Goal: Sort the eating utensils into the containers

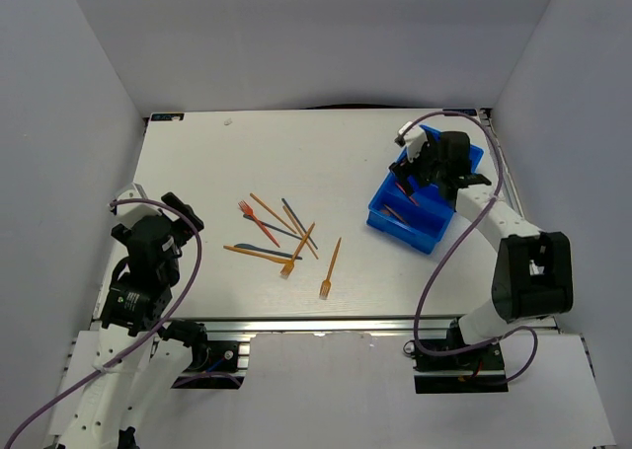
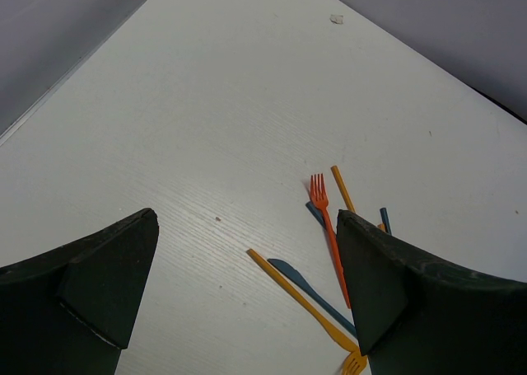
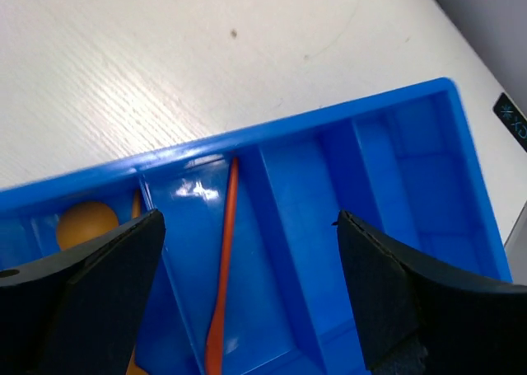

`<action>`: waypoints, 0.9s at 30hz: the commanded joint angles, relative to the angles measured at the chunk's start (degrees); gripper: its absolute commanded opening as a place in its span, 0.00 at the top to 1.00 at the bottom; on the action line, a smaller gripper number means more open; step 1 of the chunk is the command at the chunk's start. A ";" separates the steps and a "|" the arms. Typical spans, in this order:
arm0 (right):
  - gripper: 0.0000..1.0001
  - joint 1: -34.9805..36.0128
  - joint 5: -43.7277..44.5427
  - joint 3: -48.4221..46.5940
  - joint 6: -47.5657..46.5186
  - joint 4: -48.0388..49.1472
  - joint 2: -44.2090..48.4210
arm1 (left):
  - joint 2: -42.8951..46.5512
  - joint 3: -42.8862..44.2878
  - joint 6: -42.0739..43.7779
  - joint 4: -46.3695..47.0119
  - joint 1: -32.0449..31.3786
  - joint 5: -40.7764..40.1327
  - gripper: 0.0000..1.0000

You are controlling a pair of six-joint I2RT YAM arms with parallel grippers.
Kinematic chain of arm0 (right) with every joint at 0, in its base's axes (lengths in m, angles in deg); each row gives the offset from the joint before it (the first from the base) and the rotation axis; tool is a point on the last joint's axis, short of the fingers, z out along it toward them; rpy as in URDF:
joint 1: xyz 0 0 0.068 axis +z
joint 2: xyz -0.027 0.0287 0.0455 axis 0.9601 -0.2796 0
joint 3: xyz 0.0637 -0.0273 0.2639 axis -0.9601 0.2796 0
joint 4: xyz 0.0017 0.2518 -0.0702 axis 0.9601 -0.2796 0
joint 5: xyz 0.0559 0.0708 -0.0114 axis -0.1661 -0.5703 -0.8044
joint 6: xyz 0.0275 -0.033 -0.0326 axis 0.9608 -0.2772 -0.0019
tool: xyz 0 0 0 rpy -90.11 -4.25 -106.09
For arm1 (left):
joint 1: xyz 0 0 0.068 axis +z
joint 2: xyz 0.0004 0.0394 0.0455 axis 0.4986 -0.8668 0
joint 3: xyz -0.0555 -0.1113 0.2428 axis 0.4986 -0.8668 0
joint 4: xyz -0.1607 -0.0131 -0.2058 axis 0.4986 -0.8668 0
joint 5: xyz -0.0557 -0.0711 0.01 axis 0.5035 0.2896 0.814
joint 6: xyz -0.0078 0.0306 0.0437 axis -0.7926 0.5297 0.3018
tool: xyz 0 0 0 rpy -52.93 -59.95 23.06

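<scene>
white table (image 1: pixel 296 153) fills mid frame in the top view. blue tray (image 1: pixel 400 230) sits right of centre, skewed, near the table's right edge. right gripper (image 1: pixel 413 173) hangs over the tray; wrist view shows jaws spread wide, nothing between them. left gripper (image 1: pixel 184 215) at left of table, jaws likewise wide and empty. loose utensils (image 1: pixel 276 234) lie crossed at centre, well apart from the tray: orange and dark blue pieces, one red fork (image 1: pixel 255 221). lone orange fork (image 1: pixel 330 268) just right of them. inside tray, right wrist view: slim orange utensil (image 3: pixel 224 251) in second compartment from left, orange spoon bowl (image 3: pixel 86 224) in leftmost.
</scene>
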 commanded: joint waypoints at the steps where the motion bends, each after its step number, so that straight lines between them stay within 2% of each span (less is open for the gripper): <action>1: 0.11 -0.11 -0.34 -2.96 5.57 1.42 4.46 | -0.50 -0.29 0.47 0.56 0.00 0.32 0.02; 3: 0.11 1.37 1.31 -7.26 10.15 0.89 6.39 | -1.03 -0.29 0.30 0.47 0.08 0.14 0.02; 4: 0.11 3.64 2.63 -8.49 15.57 0.10 7.09 | -1.38 -0.21 0.21 0.21 0.08 -0.21 0.02; 6: 0.11 7.34 9.29 -11.92 21.13 -3.59 8.93 | -2.26 0.14 -0.05 0.03 0.08 -0.47 0.02; 7: 0.11 13.36 12.45 -12.80 23.69 -4.55 9.64 | -3.74 0.32 -0.23 -0.06 0.08 -0.82 0.02; 9: 0.11 21.82 24.57 -13.94 23.45 -6.66 10.96 | -5.68 1.11 -0.93 -0.85 0.08 -1.44 0.02; 10: 0.11 30.30 29.14 -13.77 23.10 -6.06 11.14 | -7.69 1.29 -1.20 -1.72 0.08 -3.01 0.02; 11: 0.11 33.60 33.54 -13.42 23.36 -5.27 11.14 | -8.67 1.55 -1.46 -2.25 0.08 -3.72 0.02; 12: 0.11 35.46 32.54 -12.11 24.93 -3.44 10.80 | -9.46 1.90 -2.07 -2.60 0.00 -4.42 0.02; 14: 0.11 36.54 16.34 -11.40 31.07 -5.07 9.83 | -10.70 1.99 -2.43 -3.13 0.08 -5.31 0.02; 15: 0.11 36.19 8.35 -8.88 31.09 -1.96 8.43 | -10.61 1.90 -2.52 -3.22 0.08 -5.66 0.02; 16: 0.11 38.19 5.66 -9.81 31.44 -2.88 6.68 | -10.00 1.82 -2.69 -3.31 0.08 -5.92 0.02; 18: 0.11 42.32 11.66 -15.58 31.54 -9.44 0.29 | -8.86 1.38 -3.13 -3.40 0.08 -7.15 0.02; 19: 0.11 46.60 14.57 -17.10 30.40 -11.05 -1.93 | -8.33 1.29 -3.22 -3.22 0.08 -7.33 0.02; 20: 0.12 48.47 20.34 -18.16 29.70 -11.41 -3.95 | -7.19 1.20 -3.31 -3.14 0.08 -7.59 0.02; 21: 0.15 49.71 22.05 -19.38 29.60 -12.29 -8.41 | -6.83 1.11 -3.40 -3.05 0.08 -7.94 0.02; 22: 0.27 50.94 22.24 -23.14 30.12 -15.26 -10.89 | -6.40 0.94 -3.40 -3.05 0.08 -8.12 0.02; 24: 0.45 51.56 18.74 -27.37 30.74 -18.70 -17.66 | -6.13 1.03 -3.75 -3.31 0.17 -8.82 0.02; 25: 0.59 52.35 17.86 -31.31 30.66 -20.11 -19.77 | -6.13 1.20 -3.92 -3.66 0.17 -9.00 0.02; 27: 0.60 53.06 18.98 -34.67 30.66 -22.75 -25.03 | -6.22 1.29 -4.01 -3.84 0.09 -9.09 0.02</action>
